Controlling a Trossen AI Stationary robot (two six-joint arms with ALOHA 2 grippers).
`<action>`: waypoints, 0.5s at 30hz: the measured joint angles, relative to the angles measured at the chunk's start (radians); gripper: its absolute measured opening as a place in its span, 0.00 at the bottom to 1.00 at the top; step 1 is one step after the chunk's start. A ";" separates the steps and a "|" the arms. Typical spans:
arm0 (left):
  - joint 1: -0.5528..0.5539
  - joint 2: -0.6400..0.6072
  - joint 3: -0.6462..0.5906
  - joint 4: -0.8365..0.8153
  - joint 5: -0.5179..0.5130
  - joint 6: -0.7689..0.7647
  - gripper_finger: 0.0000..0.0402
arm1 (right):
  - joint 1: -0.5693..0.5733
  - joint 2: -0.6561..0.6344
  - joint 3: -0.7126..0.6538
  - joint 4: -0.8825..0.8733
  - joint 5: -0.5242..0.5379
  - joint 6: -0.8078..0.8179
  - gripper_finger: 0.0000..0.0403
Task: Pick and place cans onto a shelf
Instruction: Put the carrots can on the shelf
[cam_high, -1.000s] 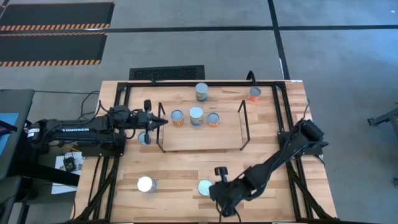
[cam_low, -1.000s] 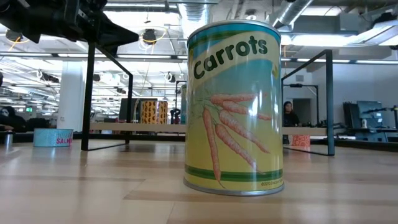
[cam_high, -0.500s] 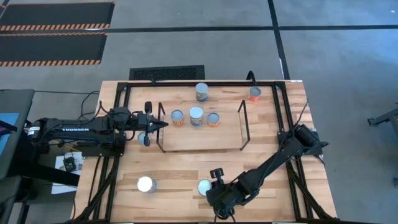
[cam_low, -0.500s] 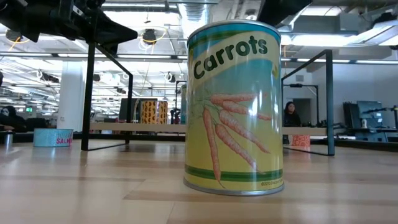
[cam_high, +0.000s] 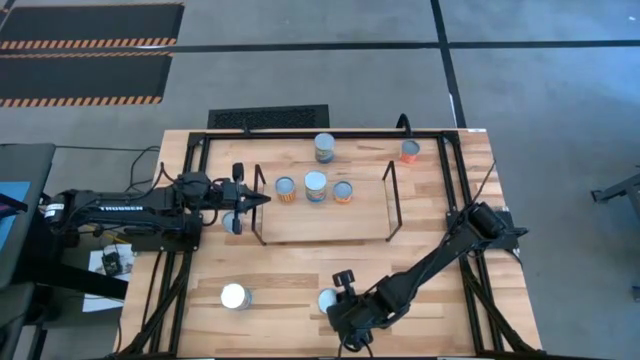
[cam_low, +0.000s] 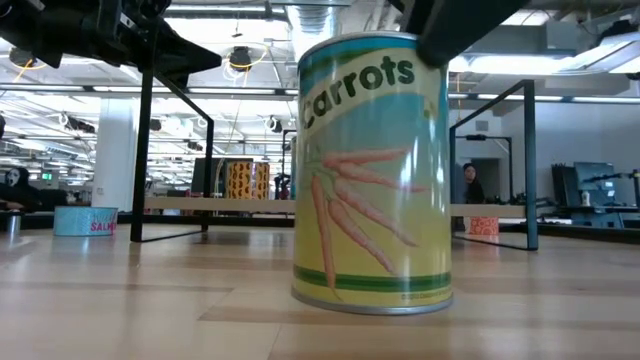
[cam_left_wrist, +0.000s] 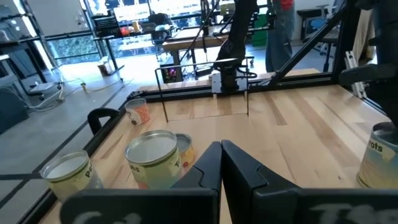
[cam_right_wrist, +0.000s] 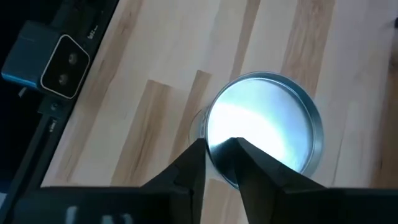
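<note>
Right gripper (cam_right_wrist: 217, 158) has slid over the carrots can (cam_low: 372, 172) at the table's (cam_high: 440, 290) front edge, and the can still stands upright.
Its fingers sit nearly shut above the lid, gripping nothing; pushing on could topple the can. Left gripper (cam_left_wrist: 221, 163), closed and empty, waits beside the shelf's (cam_high: 325, 222) left end, where three cans (cam_high: 315, 188) stand; another can (cam_high: 235, 296) stands nearby.
</note>
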 joint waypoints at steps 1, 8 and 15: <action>0.000 0.000 0.000 0.000 0.000 0.000 0.00 | -0.001 0.000 0.000 0.000 0.000 0.000 0.22; 0.000 0.000 0.000 0.000 0.000 0.000 0.00 | -0.003 0.000 0.000 -0.003 -0.001 0.000 0.02; 0.000 0.000 0.000 0.000 0.000 -0.001 0.00 | -0.007 -0.046 -0.006 -0.019 -0.010 0.030 0.01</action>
